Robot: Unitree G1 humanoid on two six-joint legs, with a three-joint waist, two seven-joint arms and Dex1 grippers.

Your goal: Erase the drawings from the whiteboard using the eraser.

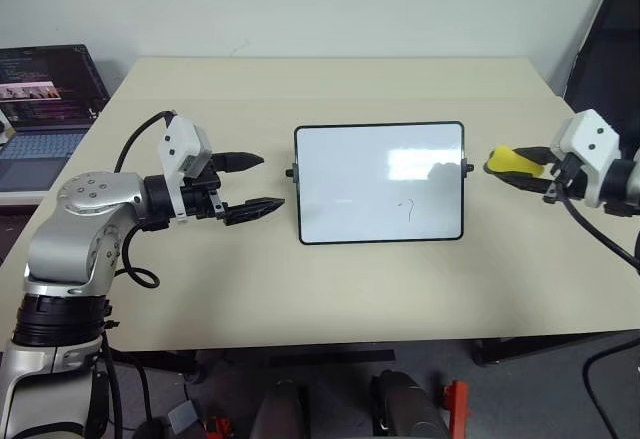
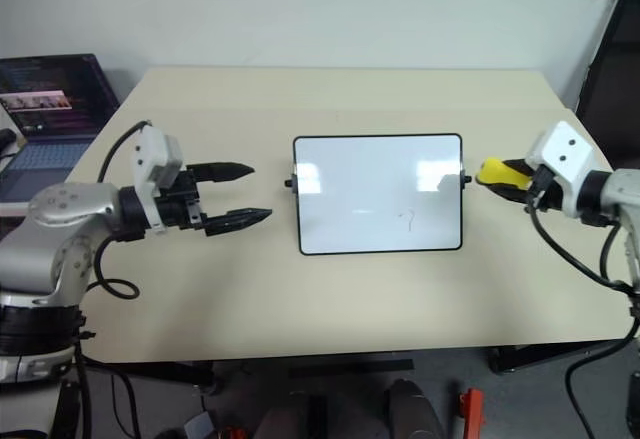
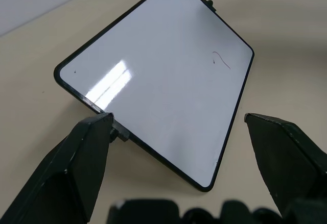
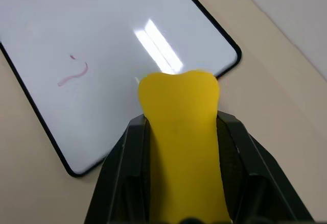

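Whiteboard (image 1: 350, 159), a glossy white rectangle in a thin black frame with rounded corners and small black side knobs, stands tilted near the middle of the pale beige table (image 1: 330, 289), free of both arms, so a sideways wipe may well push it across the smooth top instead of scrubbing it clean. A dark-screened laptop (image 1: 45, 109) sits off the table's left end, well apart from the work. The left gripper (image 1: 252, 181) hovers just beside the board's left edge with its black fingers spread and nothing between them; unless it steadies the frame first, the board has no brace. The right gripper (image 1: 525, 167) pinches the bright yellow soft eraser (image 1: 512, 161) just beyond the board's right knob; being soft, the lump could fold or slip in the fingers under pressure. One small hook-like reddish pen drawing (image 1: 407, 209) remains low on the board, right of centre, and a badly aimed stroke could miss so thin a mark.
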